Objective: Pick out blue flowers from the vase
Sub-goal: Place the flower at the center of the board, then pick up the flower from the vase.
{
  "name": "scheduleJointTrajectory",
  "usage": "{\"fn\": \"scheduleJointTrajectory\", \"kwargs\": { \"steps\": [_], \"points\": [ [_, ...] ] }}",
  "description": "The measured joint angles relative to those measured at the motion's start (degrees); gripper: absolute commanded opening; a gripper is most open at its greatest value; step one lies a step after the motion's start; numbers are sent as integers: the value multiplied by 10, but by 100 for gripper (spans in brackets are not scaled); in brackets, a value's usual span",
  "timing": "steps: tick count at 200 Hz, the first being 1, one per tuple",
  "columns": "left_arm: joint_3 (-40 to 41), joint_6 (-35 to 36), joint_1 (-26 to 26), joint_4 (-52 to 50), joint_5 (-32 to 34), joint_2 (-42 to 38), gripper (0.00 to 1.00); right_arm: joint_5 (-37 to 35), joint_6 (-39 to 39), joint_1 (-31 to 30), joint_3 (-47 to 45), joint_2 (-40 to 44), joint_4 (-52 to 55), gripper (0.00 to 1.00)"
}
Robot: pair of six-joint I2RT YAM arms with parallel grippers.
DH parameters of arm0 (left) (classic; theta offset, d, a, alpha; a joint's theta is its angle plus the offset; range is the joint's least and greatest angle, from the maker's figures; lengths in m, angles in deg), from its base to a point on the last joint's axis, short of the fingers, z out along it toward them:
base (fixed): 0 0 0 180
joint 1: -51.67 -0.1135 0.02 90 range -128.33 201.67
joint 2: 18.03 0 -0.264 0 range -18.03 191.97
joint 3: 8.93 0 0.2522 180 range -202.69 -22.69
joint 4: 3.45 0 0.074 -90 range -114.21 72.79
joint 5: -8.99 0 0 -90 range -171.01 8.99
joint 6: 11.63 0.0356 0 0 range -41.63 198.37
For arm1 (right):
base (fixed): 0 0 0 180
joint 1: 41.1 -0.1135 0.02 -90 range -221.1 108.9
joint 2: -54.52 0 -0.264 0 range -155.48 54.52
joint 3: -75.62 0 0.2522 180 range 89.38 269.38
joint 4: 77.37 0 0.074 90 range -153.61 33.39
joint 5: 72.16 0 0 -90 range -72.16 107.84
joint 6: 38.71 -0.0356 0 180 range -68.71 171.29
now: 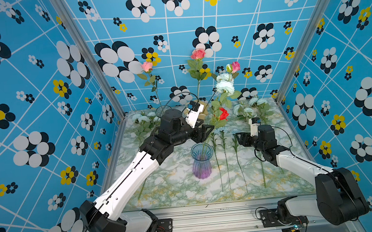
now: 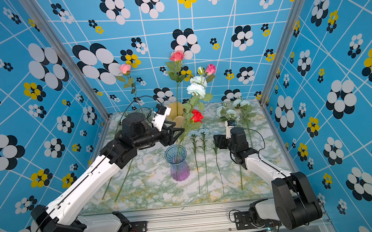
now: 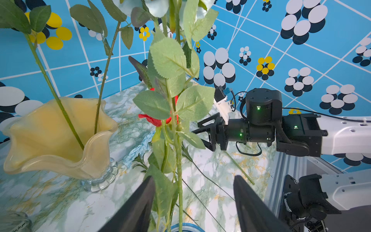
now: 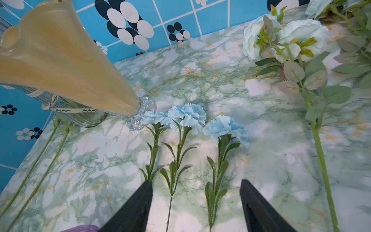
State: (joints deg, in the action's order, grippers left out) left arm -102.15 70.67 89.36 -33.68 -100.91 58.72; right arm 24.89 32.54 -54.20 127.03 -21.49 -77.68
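3 vases stand on the marble-patterned table (image 1: 176, 192). Largest, at centre front, is the purple vase (image 1: 201, 164), upright. It holds 1 blue spray (image 1: 224, 86) and 1 red rose (image 1: 223, 113), so this blue spray is not yet out. Behind it, the yellow vase (image 2: 176, 112) holds a tall pink rose (image 1: 197, 54) and 1 pink bud. At back left, the clear vase (image 1: 162, 110) holds a paler pink rose (image 1: 147, 66).

Left gripper (image 3: 193, 177): jaws apart, just above the purple vase's mouth. The leafy stems stand between them, nearer 1 finger, and no grip is seen.

Right gripper (image 4: 195, 181): jaws apart, holding nothing, low over flower stems lying on the table.

Loose blue sprays (image 1: 257, 101) lie flat at back right, with more sprays (image 1: 143, 118) at back left.

3 blue carnations (image 4: 187, 117) lie side by side just right of the purple vase, blooms toward the back. The leftmost bloom lies just beside the yellow vase's glass foot.
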Motion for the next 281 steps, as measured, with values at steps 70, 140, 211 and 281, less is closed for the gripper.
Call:
{"fn": "scheduleJointTrajectory", "kwargs": {
  "steps": [70, 140, 211, 281],
  "points": [
    [-92, -2, 28, -71, 24, 84, 44, 17, 0, 0, 0, -3, -4, 71],
    [-108, 4, 37, -128, 70, 91, 42, 27, 0, -3, 0, -10, -4, 69],
    [-117, 13, 37, -138, 88, 120, 34, 28, 1, -3, 0, -10, -4, 68],
    [-120, 17, 44, -138, 93, 127, 16, 28, 1, -4, 0, -10, -8, 67]
  ]
}}
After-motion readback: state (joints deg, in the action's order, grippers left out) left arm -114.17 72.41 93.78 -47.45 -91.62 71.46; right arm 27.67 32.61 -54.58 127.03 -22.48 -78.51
